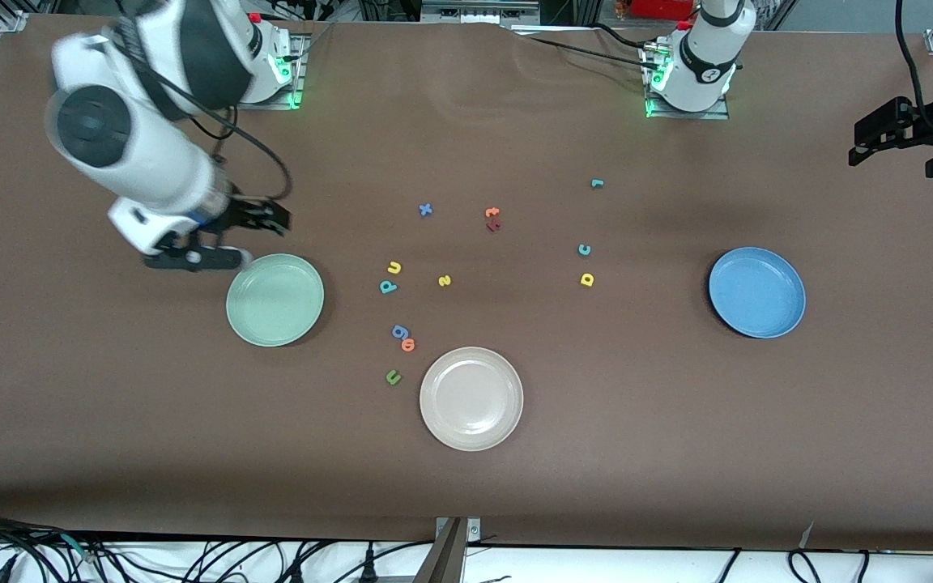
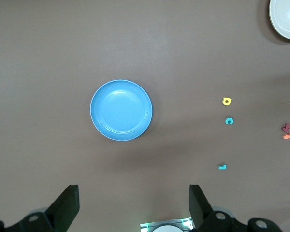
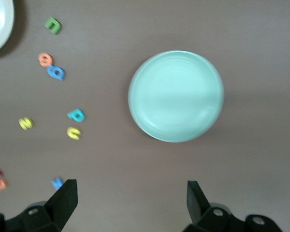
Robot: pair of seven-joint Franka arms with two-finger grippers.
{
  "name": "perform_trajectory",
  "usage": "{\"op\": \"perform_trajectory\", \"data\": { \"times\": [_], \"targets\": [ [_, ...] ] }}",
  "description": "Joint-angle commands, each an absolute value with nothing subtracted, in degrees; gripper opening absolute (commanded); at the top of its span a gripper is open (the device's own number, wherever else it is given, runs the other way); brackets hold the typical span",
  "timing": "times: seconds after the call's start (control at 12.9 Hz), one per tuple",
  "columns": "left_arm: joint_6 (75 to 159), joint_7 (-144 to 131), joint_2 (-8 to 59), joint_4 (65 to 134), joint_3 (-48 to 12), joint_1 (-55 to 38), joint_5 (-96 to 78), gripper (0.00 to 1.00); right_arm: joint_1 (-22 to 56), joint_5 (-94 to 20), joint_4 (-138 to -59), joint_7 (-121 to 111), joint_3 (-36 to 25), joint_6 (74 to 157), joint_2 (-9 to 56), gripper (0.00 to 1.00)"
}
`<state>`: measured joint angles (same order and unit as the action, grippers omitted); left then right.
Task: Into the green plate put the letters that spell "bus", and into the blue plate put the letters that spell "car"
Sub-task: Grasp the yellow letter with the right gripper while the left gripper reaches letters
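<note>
The green plate (image 1: 274, 300) (image 3: 176, 95) lies empty toward the right arm's end. Beside it lie the yellow u (image 1: 394, 267) (image 3: 74, 132), the teal b (image 1: 388, 285) (image 3: 76, 115) and the yellow s (image 1: 445, 280) (image 3: 25, 123). The blue plate (image 1: 756, 291) (image 2: 121, 110) lies empty toward the left arm's end. Near it are the teal c (image 1: 585, 249) (image 2: 229, 121), the yellow a (image 1: 587, 279) (image 2: 226, 101) and the teal r (image 1: 596, 184) (image 2: 222, 166). My right gripper (image 1: 227, 239) (image 3: 130, 205) hangs open over the table by the green plate's rim. My left gripper (image 1: 888, 138) (image 2: 134, 208) is open, high over the table's end.
A beige plate (image 1: 471, 397) sits nearer the camera, mid-table. Other letters lie about: a blue g (image 1: 399, 330), an orange o (image 1: 408, 345), a dark green u (image 1: 393, 376), a blue x (image 1: 425, 210), an orange t (image 1: 492, 212) and a dark red letter (image 1: 493, 226).
</note>
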<state>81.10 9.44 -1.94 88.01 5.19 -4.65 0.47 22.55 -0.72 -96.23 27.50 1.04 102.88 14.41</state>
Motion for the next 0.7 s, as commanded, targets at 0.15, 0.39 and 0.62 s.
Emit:
{"op": "perform_trajectory", "data": {
  "times": [0.15,0.39,0.62],
  "targets": [
    [82.95,9.14,-2.02,87.18,5.27,-4.22,-2.81,1.00,29.52,-0.79,-95.45,40.78,0.44,117.75,27.74,0.99],
    [85.43,10.46,-2.63,92.18,4.66,-4.57,-3.95,1.00,34.27,-0.79,-95.36,50.32,0.26,123.54,31.80,0.88],
    [90.32,10.55,-3.25,100.16,4.48,-4.57,-11.05,1.00,37.61,-0.88,-95.27,61.48,0.26,131.89,35.93,0.80]
  ]
}}
